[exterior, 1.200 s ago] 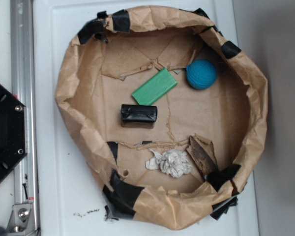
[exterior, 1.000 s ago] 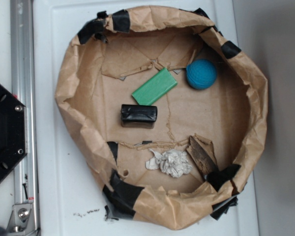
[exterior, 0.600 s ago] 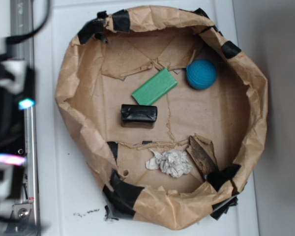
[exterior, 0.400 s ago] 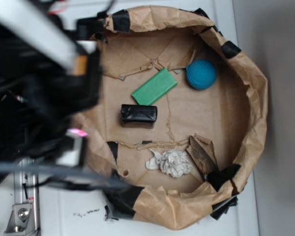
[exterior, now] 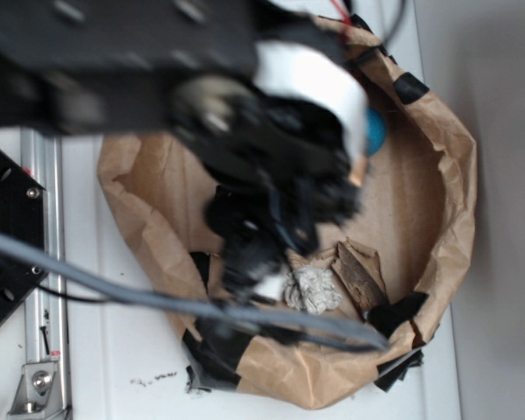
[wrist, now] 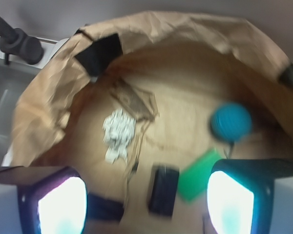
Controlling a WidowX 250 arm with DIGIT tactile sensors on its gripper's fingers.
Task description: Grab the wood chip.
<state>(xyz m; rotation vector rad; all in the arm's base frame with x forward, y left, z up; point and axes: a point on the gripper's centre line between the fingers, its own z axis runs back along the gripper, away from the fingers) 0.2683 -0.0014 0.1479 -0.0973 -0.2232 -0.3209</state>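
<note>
The tool (wrist: 146, 204), fingers apart and empty, hangs over the paper bowl (exterior: 446, 201); the wood chip (exterior: 359, 280) lies beside the crumpled white wad (exterior: 312, 290)

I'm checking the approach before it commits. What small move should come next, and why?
Probably keep travelling toward the wood chip before descending. In the wrist view it lies far ahead, beyond the paper wad, near the bag's wall, while the black block sits nearest the tool, whose fingers stand wide apart and hold nothing.
</note>
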